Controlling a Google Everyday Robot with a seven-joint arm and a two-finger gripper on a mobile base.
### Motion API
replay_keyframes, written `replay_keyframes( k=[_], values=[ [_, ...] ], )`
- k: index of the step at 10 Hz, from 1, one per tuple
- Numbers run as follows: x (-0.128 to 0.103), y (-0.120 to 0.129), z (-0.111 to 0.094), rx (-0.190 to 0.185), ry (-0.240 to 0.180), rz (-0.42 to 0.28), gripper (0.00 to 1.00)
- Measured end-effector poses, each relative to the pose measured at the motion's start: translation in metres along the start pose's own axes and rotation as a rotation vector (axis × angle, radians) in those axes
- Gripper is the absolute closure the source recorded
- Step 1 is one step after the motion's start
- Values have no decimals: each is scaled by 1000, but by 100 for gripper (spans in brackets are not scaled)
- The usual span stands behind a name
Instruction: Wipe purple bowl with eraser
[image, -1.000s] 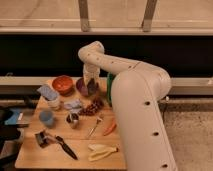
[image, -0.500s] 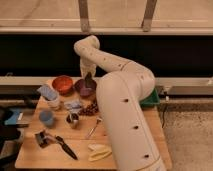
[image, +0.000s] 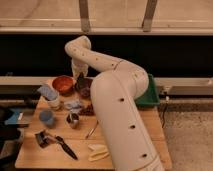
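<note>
Likely a robot test lab; a wooden table (image: 45, 157) strewn with mismatched props; green bin (image: 152, 94) at 3 o'clock; framed windows (image: 115, 12) at 12 o'clock; gripper (image: 80, 81) at 10 o'clock, above the purple bowl (image: 86, 91).

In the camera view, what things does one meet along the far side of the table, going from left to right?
Blue-grey pad → orange-red bowl → purple bowl, with the gripper at its left rim → green tray.
</note>
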Motion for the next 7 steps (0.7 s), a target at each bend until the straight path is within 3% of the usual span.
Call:
replay_keyframes(
  k=[3,7],
  values=[
    [20,-18,-3,-9,0,42,88],
    [-2,-37,3,10,11,79,88]
  ],
)
